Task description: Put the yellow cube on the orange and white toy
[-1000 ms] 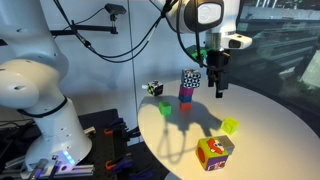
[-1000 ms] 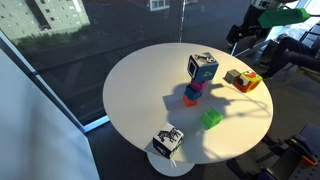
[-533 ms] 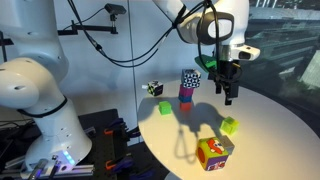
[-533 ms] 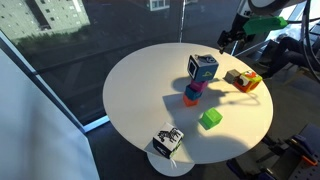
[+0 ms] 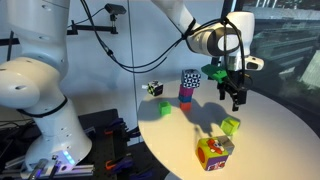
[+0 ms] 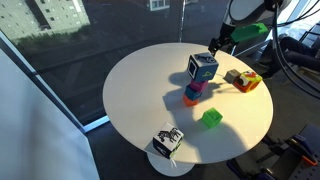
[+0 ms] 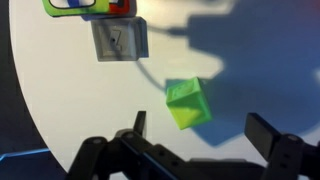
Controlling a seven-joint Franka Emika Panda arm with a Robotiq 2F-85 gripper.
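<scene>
Robot gripper poised over toy blocks on a round white table.

The table (image 5: pixel 270 150) holds all the blocks. The gripper (image 5: pixel 237 102) hangs above it, its fingers (image 7: pixel 270 135) spread wide apart and holding nothing. The orange and white toy (image 5: pixel 214 153) sits near the table's edge. The yellow cube (image 5: pixel 230 126) lies on the table close beside the toy, not touching it, below the gripper.
</scene>
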